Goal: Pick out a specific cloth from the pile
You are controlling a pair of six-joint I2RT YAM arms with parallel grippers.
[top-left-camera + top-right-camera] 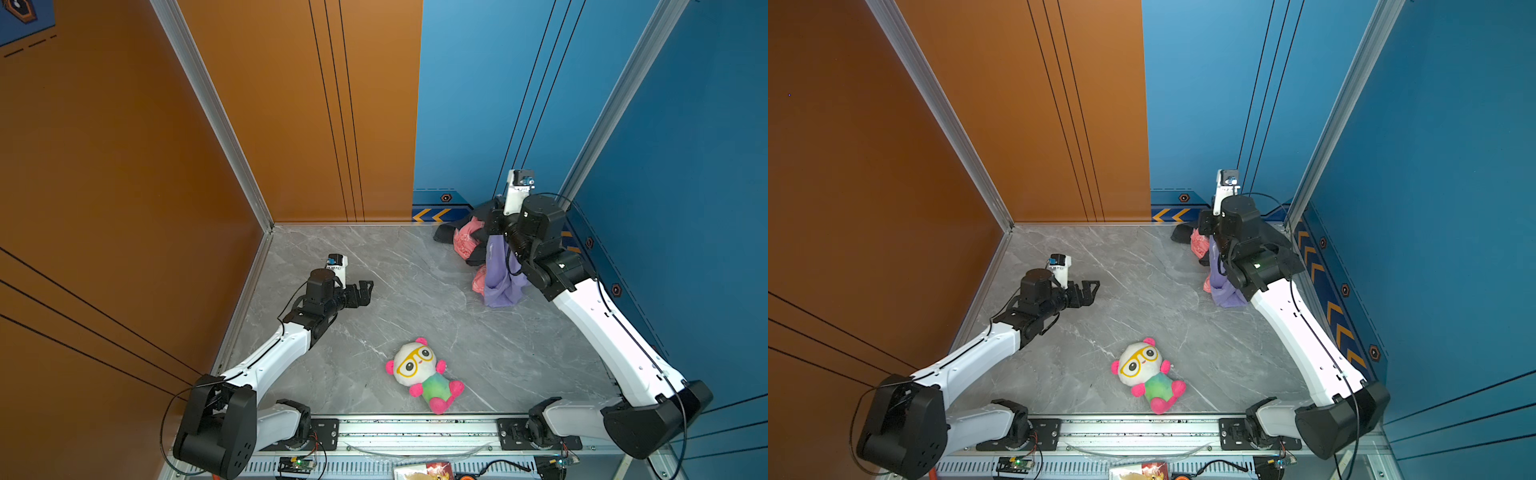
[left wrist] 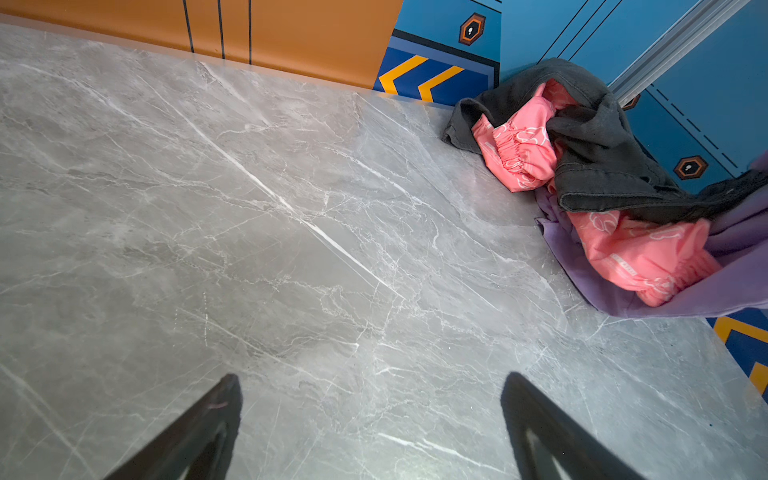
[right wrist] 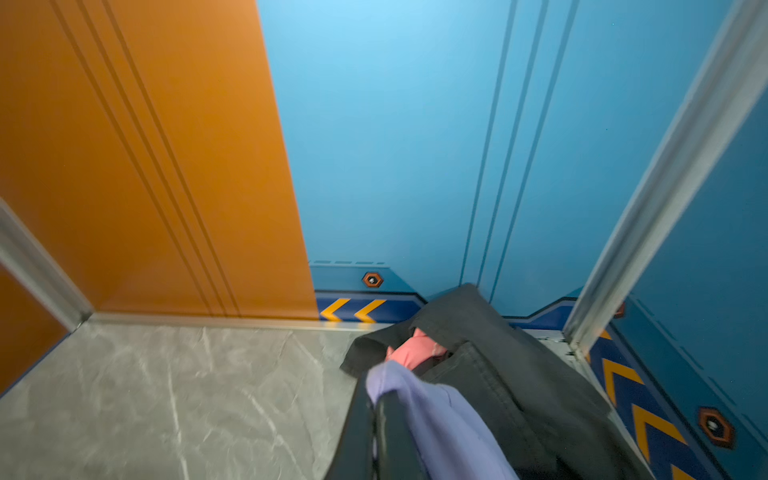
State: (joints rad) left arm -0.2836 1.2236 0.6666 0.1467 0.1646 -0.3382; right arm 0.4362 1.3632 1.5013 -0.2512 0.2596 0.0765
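- My right pincer [image 3: 376, 409] is clamped shut on the lavender T-shirt [image 1: 500, 278]. The shirt hangs from it down to the grey marble worktop [image 1: 415, 291], right of centre in both top views.
- The shirt's lower folds touch the pile [image 1: 461, 239] of dark grey jeans [image 2: 594, 166] and a pink garment [image 2: 519, 149], in the worktop's upper right corner.
- My left pincer [image 1: 365, 293] stands wide open over bare worktop left of centre, well apart from the pile.
- A plush panda [image 1: 419, 370] lies at bottom centre.

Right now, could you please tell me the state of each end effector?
Left end effector: open, holding nothing.
Right end effector: closed on the soft lavender T-shirt, which hangs from it.
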